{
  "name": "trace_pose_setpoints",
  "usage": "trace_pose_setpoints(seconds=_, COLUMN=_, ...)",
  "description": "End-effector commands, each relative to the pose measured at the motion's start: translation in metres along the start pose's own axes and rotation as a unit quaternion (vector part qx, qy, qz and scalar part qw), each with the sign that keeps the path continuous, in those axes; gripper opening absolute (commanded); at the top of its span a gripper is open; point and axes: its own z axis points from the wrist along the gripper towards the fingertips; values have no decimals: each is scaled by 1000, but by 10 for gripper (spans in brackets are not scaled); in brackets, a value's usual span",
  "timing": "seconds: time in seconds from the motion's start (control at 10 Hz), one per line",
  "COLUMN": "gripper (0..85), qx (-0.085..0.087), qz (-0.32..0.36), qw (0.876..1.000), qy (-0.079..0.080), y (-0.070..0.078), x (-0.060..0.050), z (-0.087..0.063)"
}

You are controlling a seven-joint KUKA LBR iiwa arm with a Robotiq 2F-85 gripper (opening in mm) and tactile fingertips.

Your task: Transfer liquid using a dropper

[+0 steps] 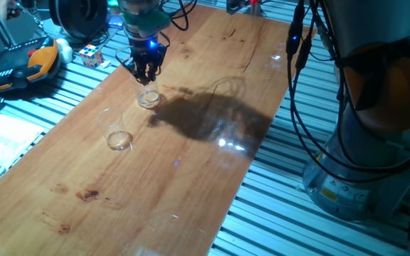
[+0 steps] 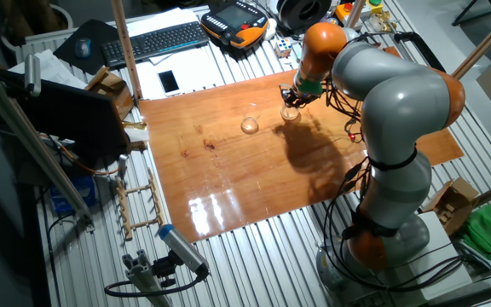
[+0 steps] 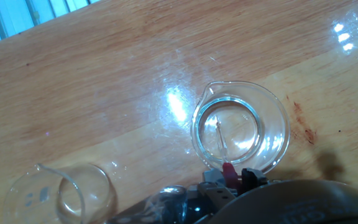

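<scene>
My gripper [image 1: 146,73] hangs straight over a small clear cup [image 1: 148,98] near the far end of the wooden board; the other fixed view shows the gripper [image 2: 292,98] over that cup [image 2: 290,112] too. In the hand view the thin transparent dropper [image 3: 221,138] points down into this spouted cup [image 3: 240,127], where a shallow clear liquid [image 3: 250,140] glints. The dropper's magenta end sits between my fingertips [image 3: 250,176], which are shut on it. A second clear cup [image 1: 117,135] [image 3: 61,193] stands apart, nearer the board's middle.
The wooden board [image 1: 155,185] lies on a slatted metal table. Beyond one long side sit a Rubik's cube [image 1: 91,55] and an orange teach pendant [image 1: 20,64]. A keyboard [image 2: 156,38] and a phone [image 2: 169,81] lie off the board. The arm's base [image 1: 347,185] stands beside it.
</scene>
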Motion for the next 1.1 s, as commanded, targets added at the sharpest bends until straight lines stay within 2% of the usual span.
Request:
trace_pose_setpoints(seconds=0.0, gripper=270, qx=0, qz=0, qw=1000, qy=0, y=0, x=0, z=0)
trace_pose_setpoints(seconds=1.0, gripper=303, qx=0, qz=1, qw=1000, qy=-3, y=-2, x=0, z=4)
